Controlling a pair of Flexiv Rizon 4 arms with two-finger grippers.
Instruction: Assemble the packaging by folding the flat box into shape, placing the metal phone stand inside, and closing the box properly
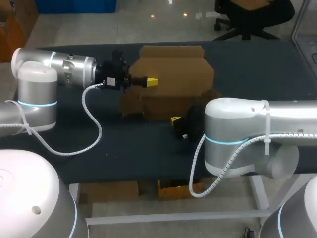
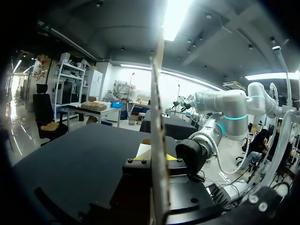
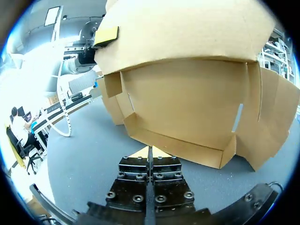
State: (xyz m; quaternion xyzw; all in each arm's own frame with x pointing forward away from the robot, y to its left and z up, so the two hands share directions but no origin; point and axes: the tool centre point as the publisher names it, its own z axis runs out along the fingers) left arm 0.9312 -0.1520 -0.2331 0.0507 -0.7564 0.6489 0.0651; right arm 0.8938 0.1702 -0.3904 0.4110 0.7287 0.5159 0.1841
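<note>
**Half-folded box held by the left hand**

The cardboard box [image 1: 171,74] stands partly folded in the upper middle of the head view, on the dark table [image 1: 124,144]. Its tall back panel is upright, with lower flaps spread out in front and to the right. In the right wrist view the open inside faces the camera, with a low front lip along the bottom and a side flap folded outward.

The left hand [image 1: 151,81] comes in level from the left of the head view and meets the box's upper left part. In the left wrist view a thin cardboard panel [image 2: 158,117] stands edge-on between its two fingers. They press on it from both sides, so this hand is clamped on the box. The right wrist view shows one of its yellow tips [image 3: 107,35] lying against the box's upper edge.

The right hand [image 1: 175,120] sits just below the middle of the head view, at the box's front bottom edge. Its arm comes in from the right. In its own wrist view the fingers [image 3: 161,176] are pressed together with only a hairline gap. The yellow tips meet right at the low front lip, and I cannot tell whether they pinch any of it.
</note>
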